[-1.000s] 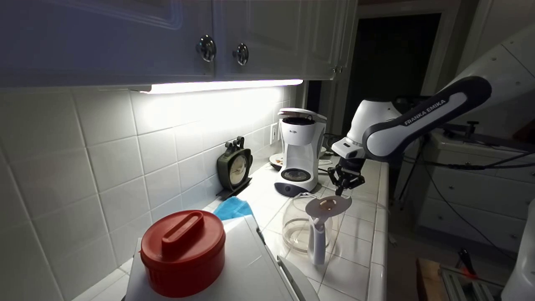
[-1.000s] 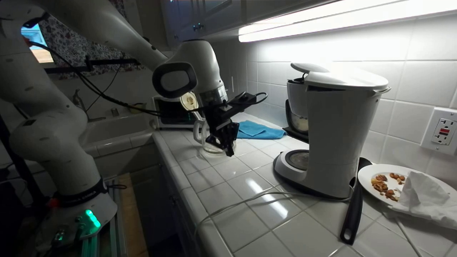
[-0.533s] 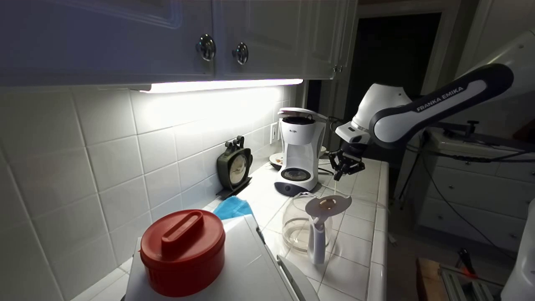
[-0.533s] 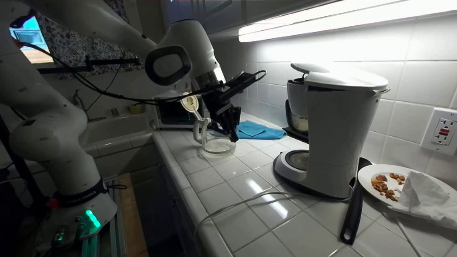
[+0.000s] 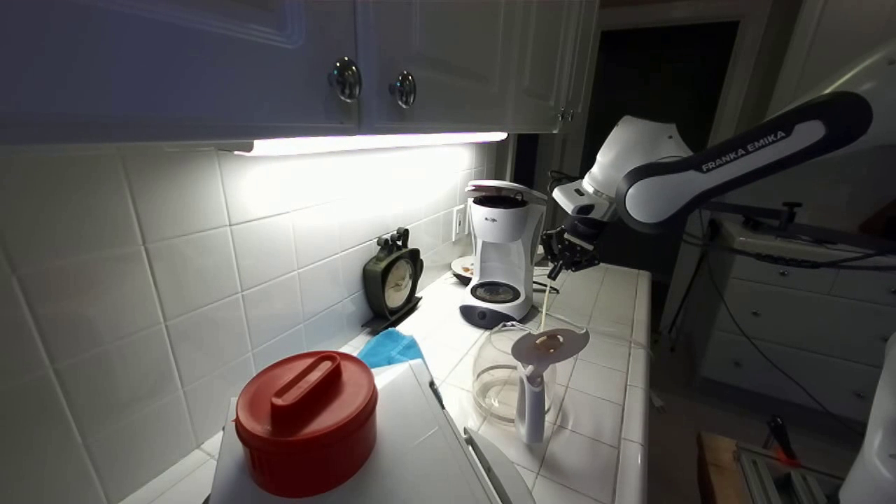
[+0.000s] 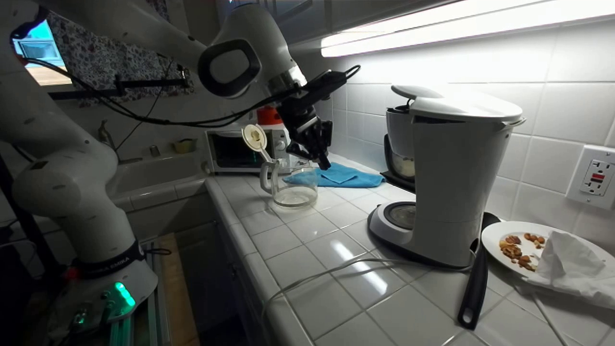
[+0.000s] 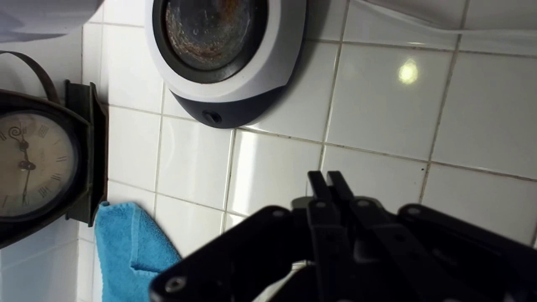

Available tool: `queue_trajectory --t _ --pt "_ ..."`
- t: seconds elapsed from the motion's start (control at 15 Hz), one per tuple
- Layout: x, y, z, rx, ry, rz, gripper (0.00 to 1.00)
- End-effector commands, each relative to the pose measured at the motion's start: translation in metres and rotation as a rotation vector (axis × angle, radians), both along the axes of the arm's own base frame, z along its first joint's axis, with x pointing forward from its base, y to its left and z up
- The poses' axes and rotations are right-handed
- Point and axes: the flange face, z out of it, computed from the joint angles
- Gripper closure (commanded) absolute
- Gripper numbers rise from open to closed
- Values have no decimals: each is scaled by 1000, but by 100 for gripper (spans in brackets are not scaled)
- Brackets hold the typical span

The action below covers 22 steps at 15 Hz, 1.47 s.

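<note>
Wrist view: your gripper (image 7: 325,173) has its fingers together with nothing visible between them, over counter tile (image 7: 377,180); the coffee maker (image 7: 251,77) stands ahead, the blue towel (image 7: 130,247) off to one side. In an exterior view, the glass pot (image 5: 498,385) stands upright, closer to that camera and apart from your fingertips, its handle (image 5: 532,413) pointing the camera's way and the lid (image 5: 549,343) swung back above it. In an exterior view, your arm (image 6: 262,36) slants down with its tips on the coffee maker's side of the pot, probably above its height; the handle sits opposite, so the pot's body lies nearer your tips.
</note>
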Motion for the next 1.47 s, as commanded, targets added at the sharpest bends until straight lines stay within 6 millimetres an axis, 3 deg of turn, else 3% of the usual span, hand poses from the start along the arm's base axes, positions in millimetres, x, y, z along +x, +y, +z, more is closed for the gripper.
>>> queue_trajectory --t 0.0,0.53,1.07,1.4 --pt "1 2 2 0 -4 -5 95" --pt "2 2 3 1 -6 -10 95" --pt "-11 -13 13 -60 14 -19 95" --pt "-2 -9 22 -94 9 4 95"
